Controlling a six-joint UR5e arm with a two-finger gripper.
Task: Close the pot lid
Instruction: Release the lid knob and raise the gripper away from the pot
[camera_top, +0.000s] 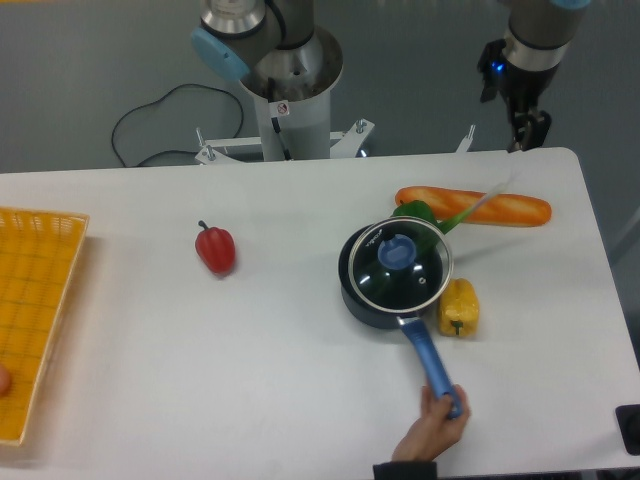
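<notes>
The gripper (527, 128) hangs above the table's (300, 350) far right edge, well apart from the pot (385, 290), holding nothing; its dark fingers are wide open. The pot lid (400, 264) rests on the pot, its blue knob up, with a yellow pepper (459, 307) just beside the pot. A hand (432, 432), cut off by the bottom edge, grips the end of the pot's blue handle, and a green pepper (415, 212) is partly hidden behind the pot.
</notes>
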